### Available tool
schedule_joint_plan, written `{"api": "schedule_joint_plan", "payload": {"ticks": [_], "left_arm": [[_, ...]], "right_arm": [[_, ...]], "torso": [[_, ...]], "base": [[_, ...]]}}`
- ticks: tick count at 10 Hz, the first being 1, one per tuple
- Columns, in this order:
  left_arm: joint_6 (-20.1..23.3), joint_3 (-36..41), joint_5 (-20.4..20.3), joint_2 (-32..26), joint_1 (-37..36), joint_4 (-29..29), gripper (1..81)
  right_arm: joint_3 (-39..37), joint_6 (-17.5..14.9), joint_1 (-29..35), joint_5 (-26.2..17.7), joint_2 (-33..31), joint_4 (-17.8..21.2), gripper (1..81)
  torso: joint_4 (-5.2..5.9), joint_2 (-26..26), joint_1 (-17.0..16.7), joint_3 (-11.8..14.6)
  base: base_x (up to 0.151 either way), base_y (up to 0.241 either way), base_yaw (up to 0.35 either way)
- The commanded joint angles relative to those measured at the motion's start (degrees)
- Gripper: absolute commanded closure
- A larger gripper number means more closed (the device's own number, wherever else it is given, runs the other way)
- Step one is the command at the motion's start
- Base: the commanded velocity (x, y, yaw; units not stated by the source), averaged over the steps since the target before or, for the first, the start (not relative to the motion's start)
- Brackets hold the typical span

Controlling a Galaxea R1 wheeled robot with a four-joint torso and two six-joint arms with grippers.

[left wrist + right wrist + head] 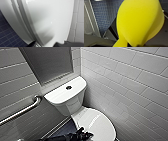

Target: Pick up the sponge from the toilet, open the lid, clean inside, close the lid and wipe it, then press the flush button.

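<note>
Right wrist view: sponge (pixel 139 21), seemingly squeezed in right hand (pixel 133 45).

No word, brand or number can be read anywhere. A pale streak (pixel 94 119) on the lid (pixel 102 127) may be print or glare, too blurred to tell. The flush button (pixel 68 87) bears no legible mark.

toilet (pixel 67 100) 1 | flush button (pixel 68 87) 1 | sponge (pixel 139 21) 1 | grab bar (pixel 22 110) — seemingly 1

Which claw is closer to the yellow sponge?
The right one. The right claw holds the sponge, squished close up. The left claw is over by the edge of the toilet lid.
</note>
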Motion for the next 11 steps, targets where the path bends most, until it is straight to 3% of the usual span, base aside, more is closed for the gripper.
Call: {"api": "schedule_joint_plan", "payload": {"ticks": [1, 5, 7, 8, 11], "left_arm": [[-0.31, 1.52, 0.70, 0.59, -6.65, -0.85, 1.0], [-2.14, 0.03, -1.64, 1.20, -5.79, -0.94, 1.0], [-2.86, -0.68, -9.75, 1.11, -2.62, -0.77, 1.0], [-2.95, -1.56, -11.86, 1.29, -1.65, -0.77, 1.0], [-2.86, -1.65, -12.22, 1.72, 0.02, -0.41, 1.0]], "right_arm": [[0.81, -0.02, -0.22, -3.06, -1.70, -1.55, 81.1], [0.72, 0.07, -0.22, -3.06, -1.35, -1.46, 81.1], [0.72, 0.07, -0.05, -3.06, -1.35, -1.46, 81.1], [0.72, 0.15, 0.13, -3.06, -1.26, -1.46, 81.1], [0.11, 0.16, 0.40, -3.06, -0.74, -1.46, 81.1]], "torso": [[0.00, 0.00, 0.00, 0.00], [0.00, 0.00, 0.00, 0.00], [0.00, 0.00, 0.00, 0.00], [0.00, 0.00, 0.00, 0.00], [0.00, 0.00, 0.00, 0.00]], "base": [[0.000, 0.000, 0.000], [0.000, 0.000, 0.000], [0.000, 0.000, 0.000], [0.000, 0.000, 0.000], [0.000, 0.000, 0.000]]}}
